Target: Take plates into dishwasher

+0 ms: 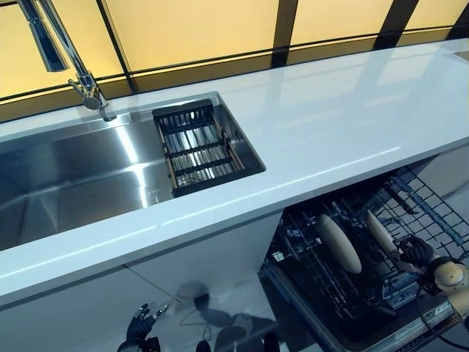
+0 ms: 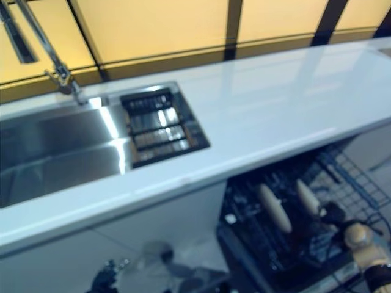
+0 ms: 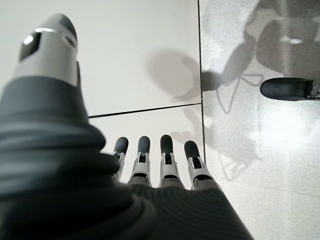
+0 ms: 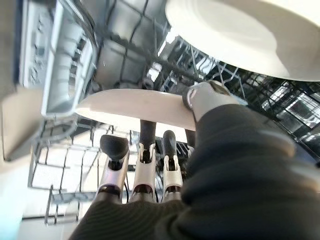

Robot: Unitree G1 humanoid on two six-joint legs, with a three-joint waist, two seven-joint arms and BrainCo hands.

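Two white plates stand on edge in the open dishwasher's lower rack (image 1: 308, 275) under the counter. The left plate (image 1: 338, 243) stands free. My right hand (image 1: 416, 251) is at the right plate (image 1: 381, 233). In the right wrist view that plate (image 4: 130, 107) sits between my thumb (image 4: 210, 97) and my fingers (image 4: 145, 150), pinched at its edge, and the other plate (image 4: 240, 35) shows beyond it. My left hand (image 1: 141, 326) hangs low near the floor in front of the cabinet. Its fingers (image 3: 167, 160) are straight and hold nothing.
A white countertop (image 1: 352, 117) runs above the dishwasher. A steel sink (image 1: 73, 183) with a dark drain basket (image 1: 194, 147) and a faucet (image 1: 88, 88) lies to the left. Another wire rack (image 1: 432, 205) juts out at the right. White cabinet fronts (image 1: 146, 286) face my left hand.
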